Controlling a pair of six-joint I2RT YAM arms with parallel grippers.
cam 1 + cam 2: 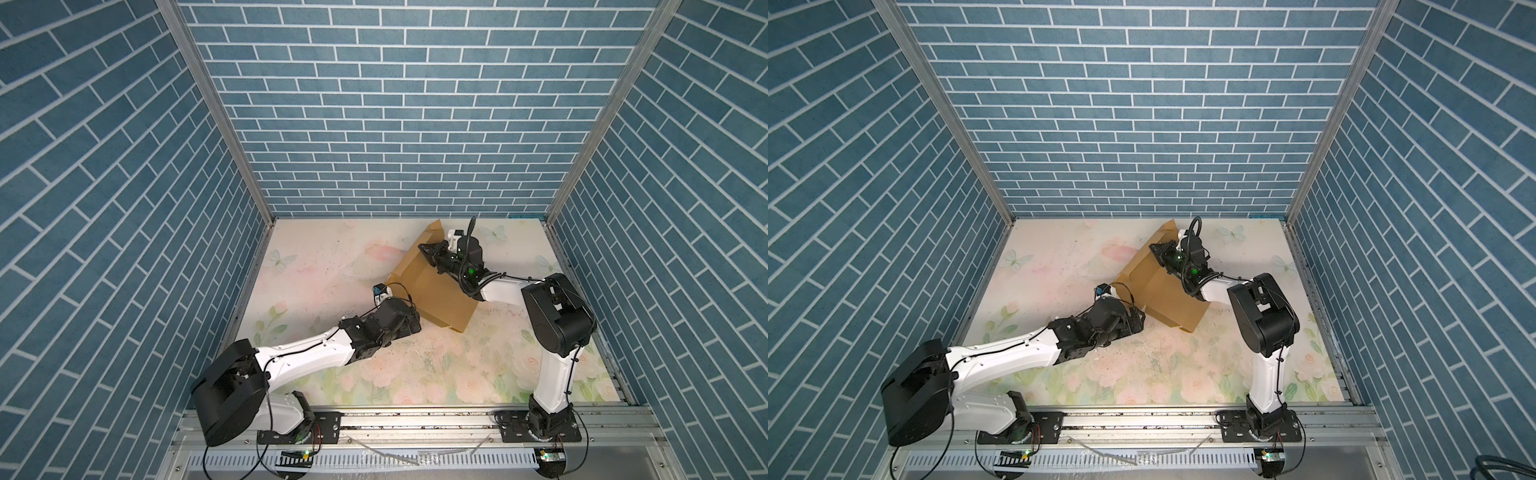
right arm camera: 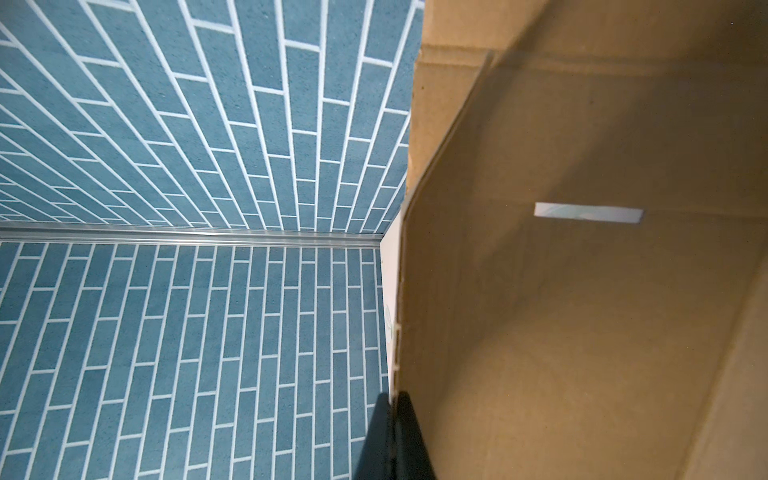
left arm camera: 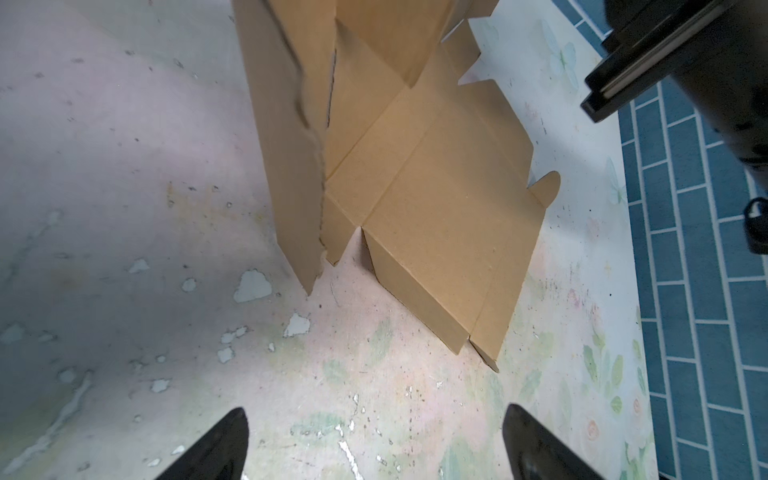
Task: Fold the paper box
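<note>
White arm links [image 1: 303, 357], black joints [image 1: 557, 320], looping black cables [image 1: 469, 232]

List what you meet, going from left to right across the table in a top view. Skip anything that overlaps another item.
left arm's black joint housing → paper box → right arm's black joint housing

The paper box [image 1: 432, 295] is plain brown. The surface [image 1: 332, 249] is pale, printed with pink flowers, green leaves and faint butterflies; the walls [image 1: 374, 104] show blue bricks with white joints.
</note>
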